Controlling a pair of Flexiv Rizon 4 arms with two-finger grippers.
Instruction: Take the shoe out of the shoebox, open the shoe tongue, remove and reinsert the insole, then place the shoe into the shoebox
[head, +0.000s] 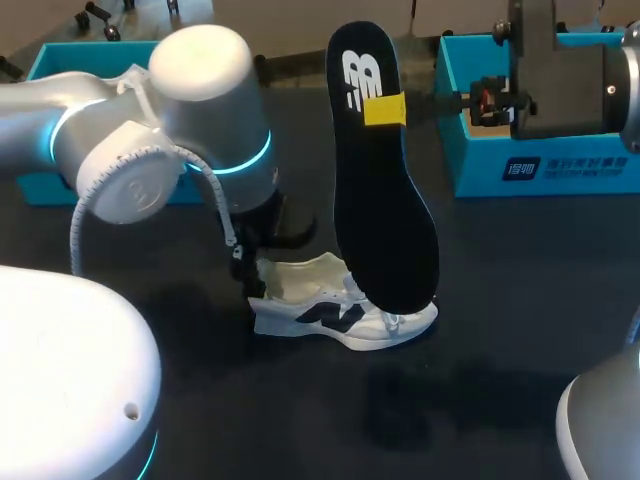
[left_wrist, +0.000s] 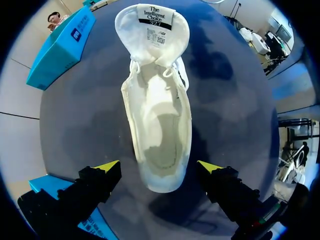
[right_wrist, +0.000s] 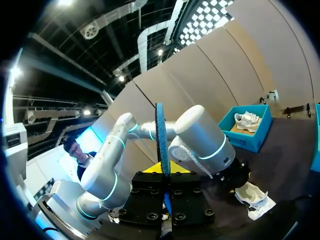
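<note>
A white shoe with dark side marks lies on the black table, its tongue folded open and no insole inside. My left gripper hangs open just above the heel, with its fingertips on either side and apart from the shoe. The black insole stands upright over the shoe's toe, its lower end well above the shoe. My right gripper is shut on its upper part. In the right wrist view the insole shows edge-on between that gripper's yellow tips.
A blue shoebox stands at the back right behind my right arm. Another blue box sits at the back left, partly hidden by my left arm; in the right wrist view this box holds a white shoe.
</note>
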